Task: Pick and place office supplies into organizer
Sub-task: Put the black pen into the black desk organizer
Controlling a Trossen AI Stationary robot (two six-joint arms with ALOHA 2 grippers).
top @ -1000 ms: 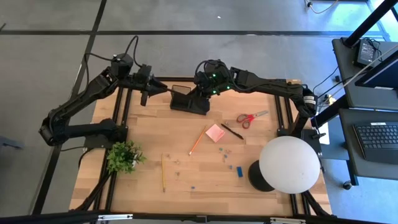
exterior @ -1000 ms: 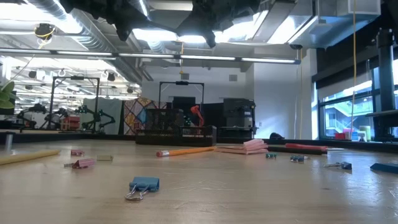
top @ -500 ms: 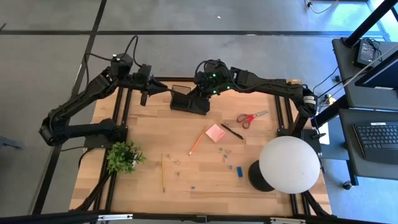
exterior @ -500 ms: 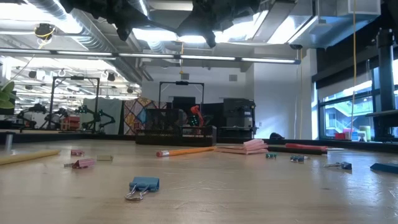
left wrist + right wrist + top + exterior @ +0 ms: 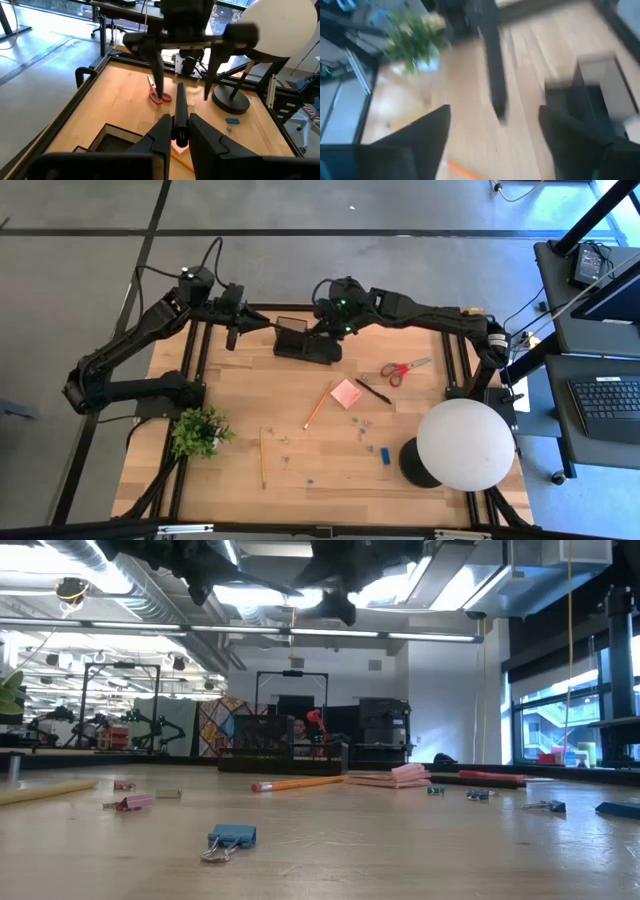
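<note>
The left pincer [image 5: 176,131] is clamped on a black pen [image 5: 179,107] beside the organizer [image 5: 305,340]; the right pincer [image 5: 492,132] stands apart over it. Beyond them on the tabletop [image 5: 300,470], pencil [image 5: 317,406], sticky-note pad [image 5: 346,393] and scissors [image 5: 404,368] remain unplaced, so most work is left.

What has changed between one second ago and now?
The right gripper has opened and let go of the black pen, which the left gripper now holds alone above the organizer. The right arm has shifted slightly. The scissors, sticky-note pad and pencil have not moved.
</note>
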